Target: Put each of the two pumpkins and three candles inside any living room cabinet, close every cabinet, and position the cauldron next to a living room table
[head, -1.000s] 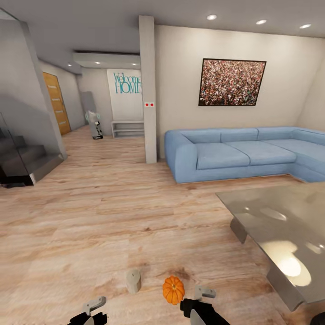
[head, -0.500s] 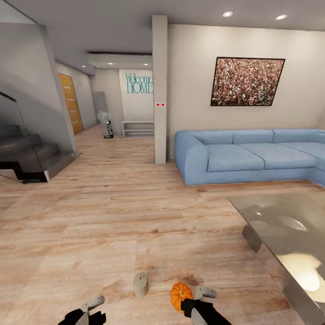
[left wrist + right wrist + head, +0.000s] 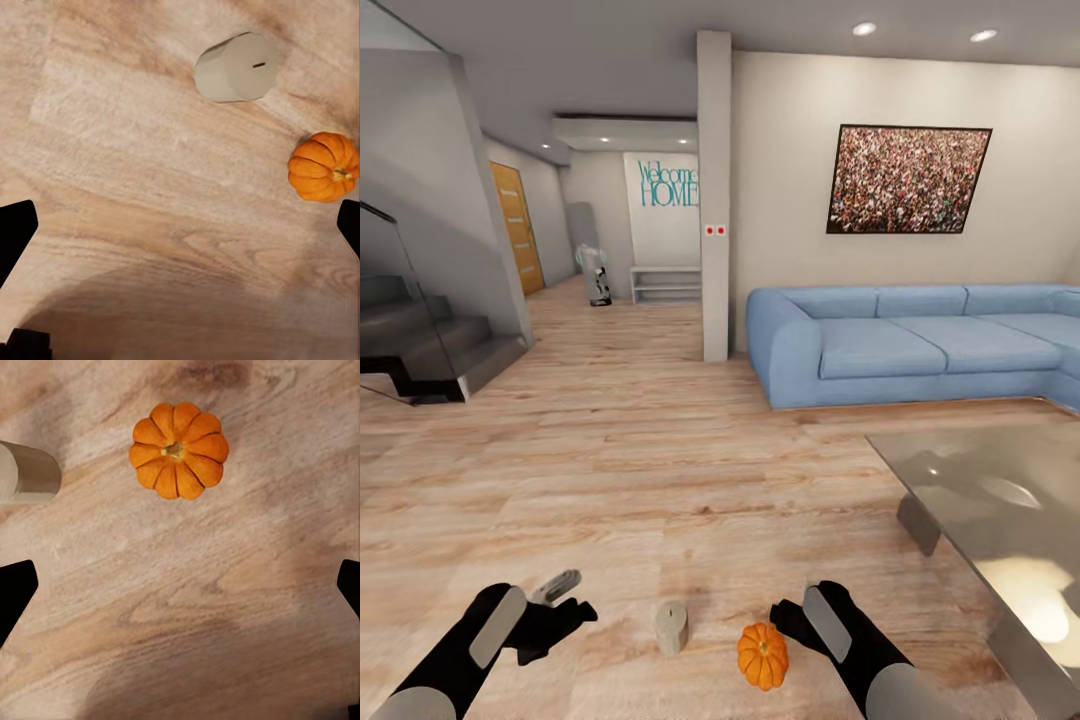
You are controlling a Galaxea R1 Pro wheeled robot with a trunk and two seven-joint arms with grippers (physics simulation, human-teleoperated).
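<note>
Head view, nearest first: left gripper and right gripper low over the wood floor, one each side of a candle and a pumpkin. Candle upright on the planks; pumpkin just beside it, toward the right gripper, not touching. Left wrist view: left gripper's fingertips spread wide, nothing between them, candle and pumpkin ahead on bare boards. Right wrist view: right gripper's fingertips likewise wide apart and empty, pumpkin stem-up in front, candle cut off by the picture's edge. Neither gripper touching anything.

Farther on, at right: glass table, its far left corner jutting toward the middle of the floor, well apart from the pumpkin. Open planks between that corner and the staircase at left, a broad clear run. Beyond the table: blue sofa against the back wall, a picture hung above it. Just left of the sofa's arm: a pillar, with a corridor running past it to a low shelf and a wooden door.
</note>
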